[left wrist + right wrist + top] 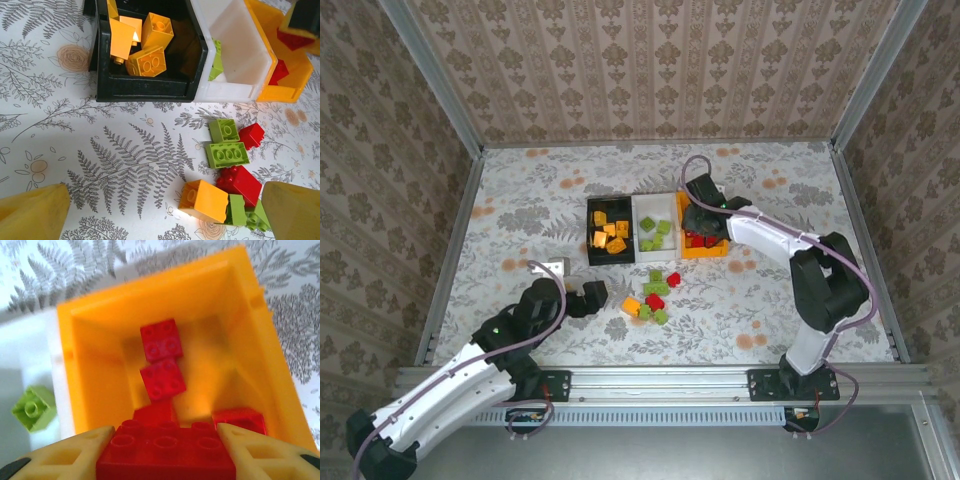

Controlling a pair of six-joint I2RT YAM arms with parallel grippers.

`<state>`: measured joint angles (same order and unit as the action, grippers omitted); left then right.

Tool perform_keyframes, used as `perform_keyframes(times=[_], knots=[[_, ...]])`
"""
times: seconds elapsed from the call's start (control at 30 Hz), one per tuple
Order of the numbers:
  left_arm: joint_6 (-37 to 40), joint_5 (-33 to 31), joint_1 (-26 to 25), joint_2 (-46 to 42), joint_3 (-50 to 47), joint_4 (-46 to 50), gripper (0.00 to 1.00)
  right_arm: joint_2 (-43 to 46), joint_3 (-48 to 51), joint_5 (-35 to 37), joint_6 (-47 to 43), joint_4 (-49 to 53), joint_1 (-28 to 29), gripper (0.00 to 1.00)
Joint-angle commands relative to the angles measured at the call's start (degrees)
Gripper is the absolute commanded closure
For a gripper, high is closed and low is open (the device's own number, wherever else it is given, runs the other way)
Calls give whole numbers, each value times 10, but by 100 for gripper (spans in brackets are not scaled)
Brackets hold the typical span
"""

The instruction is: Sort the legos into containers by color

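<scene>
Holding a red brick (165, 460) just above the orange bin (95, 365), my right gripper (167, 440) has a finger pressed against each short end of the brick, but it is now opening to let go of it. I judge it hangs here because red goes in this bin: several smaller red bricks (160, 340) already lie on the floor below. The held brick sits studs-up, facing the wrist camera. Its long axis runs from one finger to the other, crosswise to the bin's longer side, and it looks level rather than tilted.

To the left, touching the orange bin, is the white bin (235, 45), with light green pieces inside. Beside that is the black bin (145, 90), holding orange-yellow bricks.

My left gripper (162, 212) hovers low over the table with its fingers spread wide apart and nothing between them. It sits just beside the loose legos (227, 152), a small cluster of green, red and one orange-yellow brick lying in front of the bins. I take that as readiness for the next pick.
</scene>
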<state>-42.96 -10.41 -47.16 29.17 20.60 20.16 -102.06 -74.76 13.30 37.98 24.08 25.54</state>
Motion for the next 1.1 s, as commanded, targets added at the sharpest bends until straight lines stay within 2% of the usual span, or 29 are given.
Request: perform_keyframes(times=[0.0,0.1,0.2,0.4,0.6,0.77,0.87,1.07], knots=[[-4,14,5,8,2,-6,0,-25,-42,3,14,27,-13,42],[4,22,6,28,7,-10,0,-43,-73,0,15,43,-17,26],[13,32,6,55,15,-13,0,-45,-90,-6,18,53,-18,19],[38,64,6,123,35,-35,1,46,-26,-24,18,18,-8,19],[52,107,-6,229,61,-66,9,159,98,-27,15,-13,36,18],[76,81,-67,352,114,-76,10,240,188,-21,16,-24,64,18],[93,40,-96,420,157,-37,13,275,222,-20,20,-23,66,18],[92,25,-100,473,165,-24,16,325,258,-1,19,-15,65,18]])
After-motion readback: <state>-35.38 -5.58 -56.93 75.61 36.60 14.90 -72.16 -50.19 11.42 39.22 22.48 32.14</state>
